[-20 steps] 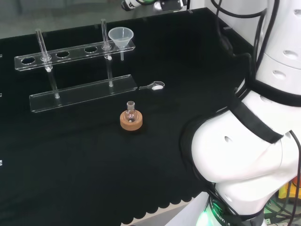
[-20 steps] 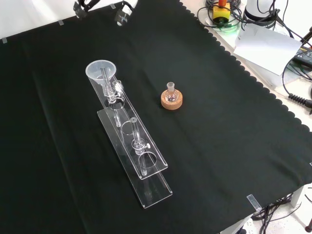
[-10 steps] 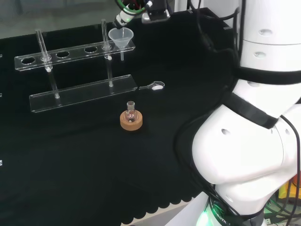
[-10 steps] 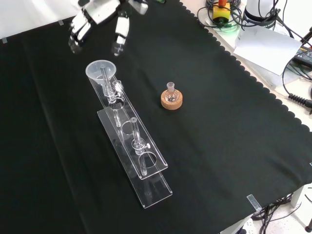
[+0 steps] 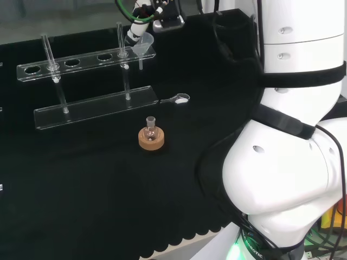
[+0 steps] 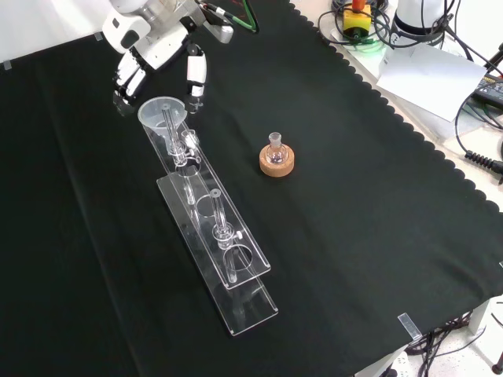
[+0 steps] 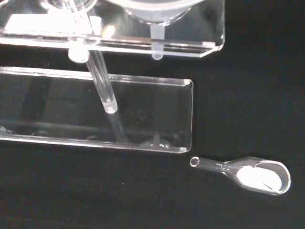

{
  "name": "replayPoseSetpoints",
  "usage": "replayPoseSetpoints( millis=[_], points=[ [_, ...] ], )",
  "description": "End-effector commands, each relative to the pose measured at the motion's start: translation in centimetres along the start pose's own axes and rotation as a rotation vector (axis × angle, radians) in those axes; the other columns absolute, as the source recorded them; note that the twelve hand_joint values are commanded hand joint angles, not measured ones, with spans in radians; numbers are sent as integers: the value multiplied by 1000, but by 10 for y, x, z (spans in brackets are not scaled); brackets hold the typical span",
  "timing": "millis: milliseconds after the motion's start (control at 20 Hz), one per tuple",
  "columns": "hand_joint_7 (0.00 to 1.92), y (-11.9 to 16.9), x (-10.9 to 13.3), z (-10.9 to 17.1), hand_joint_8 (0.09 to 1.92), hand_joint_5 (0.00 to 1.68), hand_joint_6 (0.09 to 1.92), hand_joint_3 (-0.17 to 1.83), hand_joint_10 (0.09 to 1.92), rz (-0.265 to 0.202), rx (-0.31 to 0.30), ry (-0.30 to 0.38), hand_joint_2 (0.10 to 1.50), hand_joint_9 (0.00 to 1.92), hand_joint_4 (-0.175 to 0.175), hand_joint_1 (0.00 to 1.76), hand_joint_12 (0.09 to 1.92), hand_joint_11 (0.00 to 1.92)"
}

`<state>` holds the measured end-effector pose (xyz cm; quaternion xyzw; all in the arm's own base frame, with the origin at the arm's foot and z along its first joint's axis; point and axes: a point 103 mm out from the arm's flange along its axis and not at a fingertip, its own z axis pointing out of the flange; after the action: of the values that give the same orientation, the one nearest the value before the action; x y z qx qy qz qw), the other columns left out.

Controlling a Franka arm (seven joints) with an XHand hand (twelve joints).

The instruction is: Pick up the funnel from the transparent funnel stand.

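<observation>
While the small flask [image 6: 274, 145] is sitting upright in its cork ring [image 6: 276, 163] nearest the front-view camera's right, well apart from the other ware, the transparent funnel stand [image 6: 236, 276] is running lengthwise away from that camera across the black cloth [image 6: 361, 220]. In the head view, a clear spoon [image 5: 176, 99] holding white powder is lying just beside the right end of the stand's base plate. At the far end of the stand's upper plate, the funnel [image 6: 162, 115] is sitting in the end hole, stem pointing down. Farther still, the hand [image 6: 157, 49] is hanging directly over the funnel with its fingers [image 6: 194, 76] relaxed and spread, one set to each side of the funnel's rim, grasping nothing. Whether any fingertip is touching the rim cannot be determined.
</observation>
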<state>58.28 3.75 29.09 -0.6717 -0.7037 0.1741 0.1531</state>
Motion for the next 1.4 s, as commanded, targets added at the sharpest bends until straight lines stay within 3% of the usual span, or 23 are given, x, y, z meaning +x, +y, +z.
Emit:
replayPoseSetpoints(
  millis=[50,550,850,1100,1400],
  points=[
    [0,-2,1,5,646,162,87,125,802,10,10,-29,835,261,-81,650,1457,331],
    [0,9,5,14,575,145,87,160,821,12,12,-85,798,233,-87,707,1448,345],
    [0,14,7,16,617,150,87,435,811,1,24,-129,662,265,-90,767,1440,369],
    [0,17,5,19,659,161,87,503,802,7,44,-159,632,292,-91,806,1437,382],
    [60,17,7,18,709,233,87,569,729,40,53,-264,612,423,-91,838,1428,403]
  ],
)
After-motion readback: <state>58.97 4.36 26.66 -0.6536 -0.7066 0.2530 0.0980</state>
